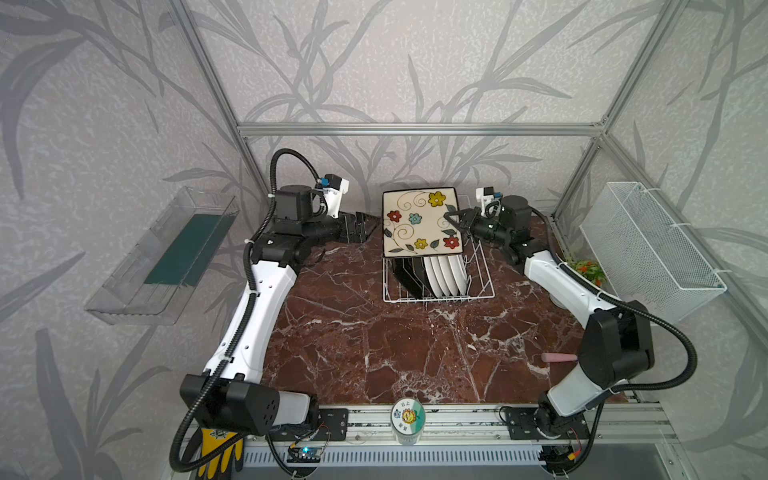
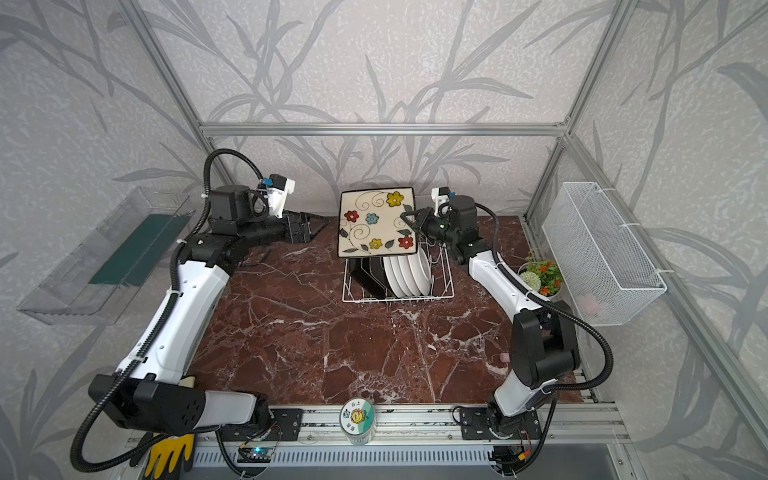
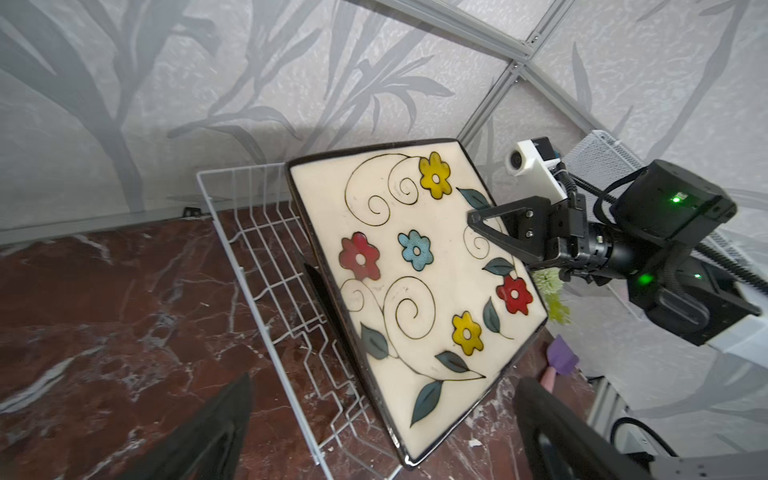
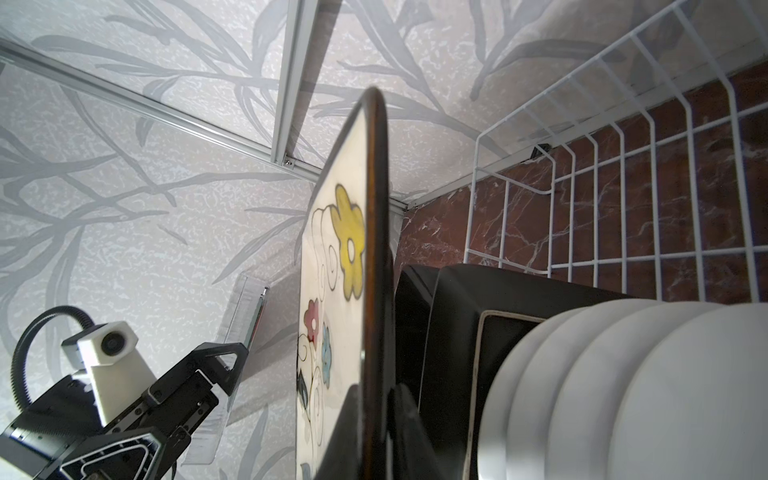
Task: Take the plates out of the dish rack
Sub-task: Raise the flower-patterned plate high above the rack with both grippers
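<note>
We note right gripper [image 1: 454, 222] clamped on right edge of flowered square plate [image 1: 417, 224], plate upright over far end of dish rack [image 1: 484, 278]. Left gripper [image 1: 362, 226] jaws spread wide, beside plate, apart. Round white plates [image 1: 446, 274] stand in rack.
</note>
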